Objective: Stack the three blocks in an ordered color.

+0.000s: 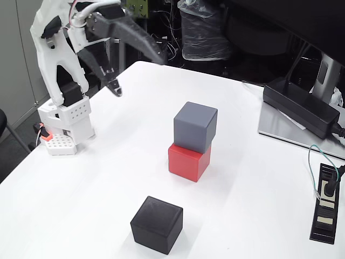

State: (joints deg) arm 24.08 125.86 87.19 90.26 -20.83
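The blue-grey block (195, 127) rests on top of the red block (187, 162) near the middle of the white table (97, 205), turned slightly off square from it. Alone near the front edge sits the black block (157, 224). My gripper (139, 75) hangs open above the table's back left, well away from all three blocks, with nothing between its dark fingers. One finger (145, 44) points right and the other points down.
The arm's white base (64, 127) is clamped at the left edge. A long black power brick (299, 105) lies on a grey monitor stand plate (285, 132) at the right. A black power strip (325, 208) with a plugged cable sits at the far right.
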